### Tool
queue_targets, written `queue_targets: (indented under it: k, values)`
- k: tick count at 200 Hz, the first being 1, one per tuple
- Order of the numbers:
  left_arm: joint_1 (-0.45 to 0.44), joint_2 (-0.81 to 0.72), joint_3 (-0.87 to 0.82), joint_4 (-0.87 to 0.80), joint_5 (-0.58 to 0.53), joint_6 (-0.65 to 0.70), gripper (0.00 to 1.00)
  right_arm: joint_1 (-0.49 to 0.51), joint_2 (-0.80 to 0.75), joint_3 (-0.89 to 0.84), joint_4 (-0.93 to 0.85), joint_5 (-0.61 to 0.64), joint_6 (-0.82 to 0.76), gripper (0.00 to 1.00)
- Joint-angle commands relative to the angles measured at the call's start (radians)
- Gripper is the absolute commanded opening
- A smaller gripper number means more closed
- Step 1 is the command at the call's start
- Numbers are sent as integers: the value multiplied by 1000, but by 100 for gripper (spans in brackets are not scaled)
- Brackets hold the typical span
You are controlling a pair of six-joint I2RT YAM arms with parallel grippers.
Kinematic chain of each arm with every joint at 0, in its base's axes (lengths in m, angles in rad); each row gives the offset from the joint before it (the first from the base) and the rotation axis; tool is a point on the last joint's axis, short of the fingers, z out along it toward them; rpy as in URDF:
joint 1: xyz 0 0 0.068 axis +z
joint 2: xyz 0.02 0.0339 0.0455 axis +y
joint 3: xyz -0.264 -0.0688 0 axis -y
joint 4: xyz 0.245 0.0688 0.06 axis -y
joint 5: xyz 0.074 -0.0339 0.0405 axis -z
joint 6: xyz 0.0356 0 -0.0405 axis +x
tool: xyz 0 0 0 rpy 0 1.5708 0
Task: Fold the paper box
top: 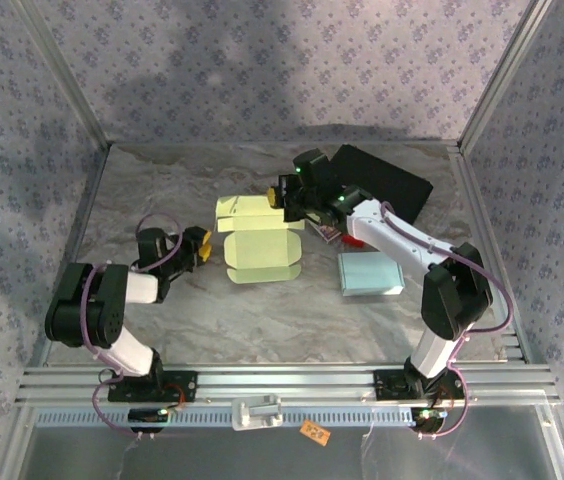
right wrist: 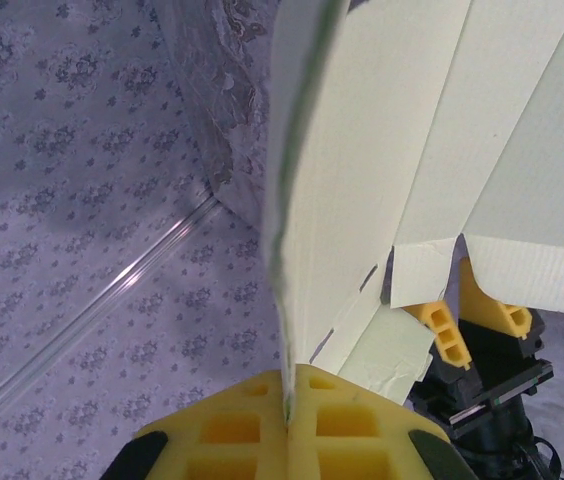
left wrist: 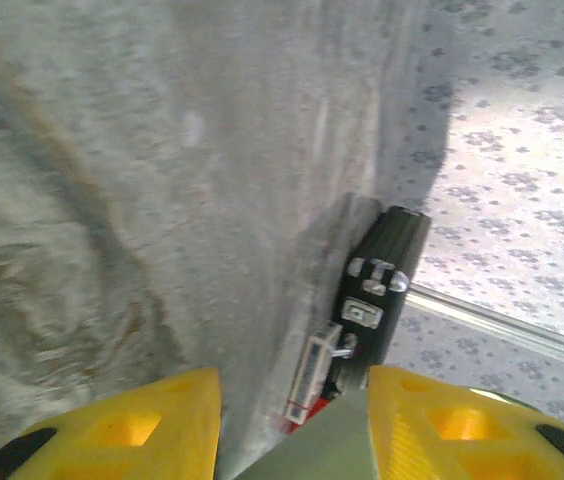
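The paper box (top: pixel 262 250) is a pale yellow-green sheet lying partly flat in the middle of the table, its far part lifted. My right gripper (top: pixel 293 203) is shut on its far right edge. In the right wrist view the sheet (right wrist: pixel 412 150) rises edge-on from between the closed pads of the right gripper (right wrist: pixel 287 400). My left gripper (top: pixel 199 247) sits at the box's left side. Its yellow fingers (left wrist: pixel 162 420) stand apart, and a corner of the paper (left wrist: pixel 337 445) pokes in between them close to the right one. I also see those fingers (right wrist: pixel 444 335) behind the sheet.
A black case (top: pixel 382 185) lies at the back right, also seen as the black case (left wrist: pixel 382 290) past the left fingers. A small white and red item (top: pixel 327 235) sits beside it. A light blue box (top: pixel 370 273) rests right of the sheet. Patterned walls enclose the table.
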Motion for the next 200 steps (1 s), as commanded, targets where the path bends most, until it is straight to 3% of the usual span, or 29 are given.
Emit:
queue_targets:
  k: [1, 147, 200]
  values:
    - [-25, 31, 36, 146, 14, -44, 43, -6, -19, -10, 5, 12, 31, 0]
    - [-179, 147, 83, 371, -73, -206, 34, -17, 3, -21, 65, 5, 51, 0]
    - [-156, 63, 36, 262, -82, -183, 38, -22, 11, -10, 42, -11, 8, 0]
